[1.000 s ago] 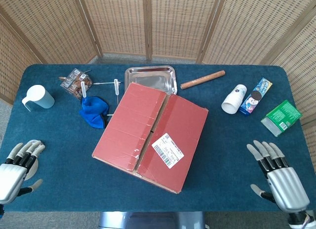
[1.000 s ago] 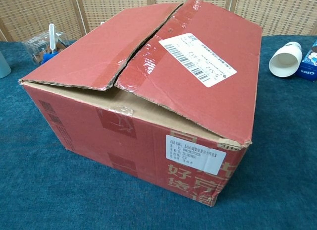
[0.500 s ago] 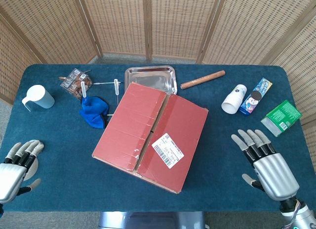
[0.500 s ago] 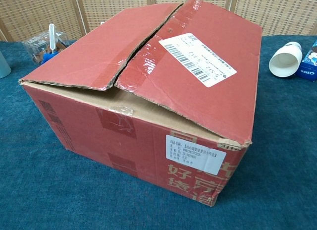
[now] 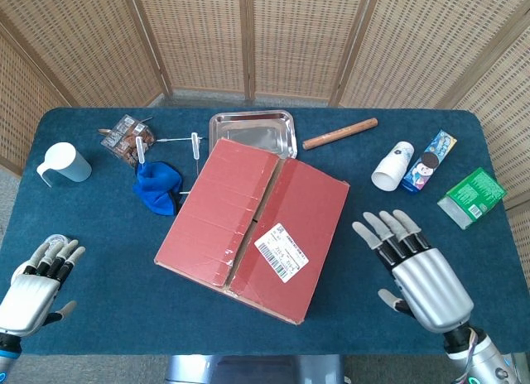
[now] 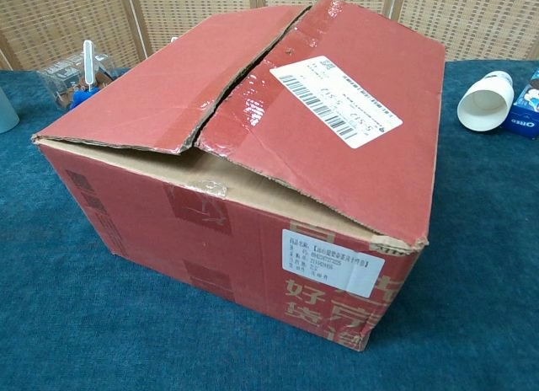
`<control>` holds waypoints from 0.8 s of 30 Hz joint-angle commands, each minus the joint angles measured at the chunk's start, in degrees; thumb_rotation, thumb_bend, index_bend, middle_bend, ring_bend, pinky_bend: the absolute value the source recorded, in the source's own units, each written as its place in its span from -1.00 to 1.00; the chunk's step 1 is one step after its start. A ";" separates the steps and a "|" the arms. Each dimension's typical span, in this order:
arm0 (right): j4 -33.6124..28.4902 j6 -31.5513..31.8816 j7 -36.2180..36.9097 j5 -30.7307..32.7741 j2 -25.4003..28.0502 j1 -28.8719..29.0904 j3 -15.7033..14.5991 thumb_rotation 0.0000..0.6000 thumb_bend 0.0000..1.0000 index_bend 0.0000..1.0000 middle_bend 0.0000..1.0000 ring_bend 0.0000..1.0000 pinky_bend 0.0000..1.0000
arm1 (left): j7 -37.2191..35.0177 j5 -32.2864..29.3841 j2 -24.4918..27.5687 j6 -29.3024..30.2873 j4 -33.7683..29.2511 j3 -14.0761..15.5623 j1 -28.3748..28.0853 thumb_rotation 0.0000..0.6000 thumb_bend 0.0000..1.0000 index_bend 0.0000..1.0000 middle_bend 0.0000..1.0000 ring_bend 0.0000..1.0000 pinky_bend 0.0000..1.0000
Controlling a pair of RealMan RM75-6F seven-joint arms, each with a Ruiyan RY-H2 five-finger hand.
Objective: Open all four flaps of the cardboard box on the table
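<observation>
In the head view the cardboard box (image 5: 253, 227) sits mid-table, turned at an angle, its top flaps closed; the right hand (image 5: 411, 267) hovers just beside its right edge with fingers spread and holding nothing, while the left hand (image 5: 38, 280) is well apart near the table's front left corner, fingers likewise apart and empty. In the chest view the box (image 6: 253, 168) fills the frame, its two top flaps (image 6: 253, 71) meeting along a slightly gaping seam, and neither hand shows.

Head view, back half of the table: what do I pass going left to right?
White mug → snack packet → blue cloth → metal tray → wooden rolling pin → paper cup → Oreo pack → green box.
</observation>
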 commanded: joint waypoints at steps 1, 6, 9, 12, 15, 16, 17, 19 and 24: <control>-0.19 -2.19 -0.47 0.04 -1.08 1.96 0.86 1.00 -0.95 -1.00 -1.00 -1.00 -1.00 | -0.14 -0.30 -0.46 -0.15 0.67 -0.09 -0.11 1.00 -0.80 -1.00 -1.00 -1.00 -1.00; -0.19 -6.26 -0.90 0.74 -2.59 5.03 1.64 1.00 -0.97 -1.00 -1.00 -1.00 -1.00 | -0.21 -0.49 -1.00 -0.30 1.42 -0.08 -0.30 1.00 -0.80 -1.00 -1.00 -1.00 -1.00; -0.19 -8.30 -1.67 0.89 -3.70 6.38 1.68 1.00 -0.97 -1.00 -1.00 -1.00 -1.00 | -0.34 -0.46 -1.07 -0.05 1.54 -0.12 -0.33 1.00 -0.80 -1.00 -1.00 -1.00 -1.00; -0.19 -10.30 -2.46 1.06 -5.08 7.53 1.41 1.00 -0.98 -1.00 -1.00 -1.00 -1.00 | -0.71 -0.26 -1.04 0.43 1.64 -0.15 -0.32 1.00 -0.80 -1.00 -1.00 -1.00 -1.00; -0.19 -12.02 -3.19 1.31 -6.35 8.41 0.98 1.00 -1.00 -1.00 -1.00 -1.00 -1.00 | -1.08 -0.02 -1.04 0.80 1.75 -0.09 -0.31 1.00 -0.80 -1.00 -1.00 -1.00 -1.00; -0.19 -12.41 -3.13 1.21 -6.59 8.63 0.84 1.00 -1.00 -1.00 -1.00 -1.00 -1.00 | -1.16 0.02 -1.05 0.86 1.78 -0.07 -0.31 1.00 -0.80 -1.00 -1.00 -1.00 -1.00; -0.19 -12.73 -3.05 1.01 -6.83 8.88 0.74 1.00 -1.00 -1.00 -1.00 -1.00 -1.00 | -1.18 0.05 -1.10 0.91 1.84 -0.06 -0.33 1.00 -0.80 -1.00 -1.00 -1.00 -1.00; -0.19 -13.35 -2.67 0.24 -7.15 9.40 0.54 1.00 -1.00 -1.00 -1.00 -1.00 -1.00 | -1.30 0.08 -1.15 0.87 1.81 0.01 -0.38 1.00 -0.80 -1.00 -1.00 -1.00 -1.00; -0.19 -15.44 -2.00 -1.94 -7.75 11.18 0.20 1.00 -1.00 -1.00 -1.00 -1.00 -1.00 | -1.01 0.65 -1.48 1.20 2.06 0.07 -0.54 1.00 -0.80 -1.00 -1.00 -1.00 -1.00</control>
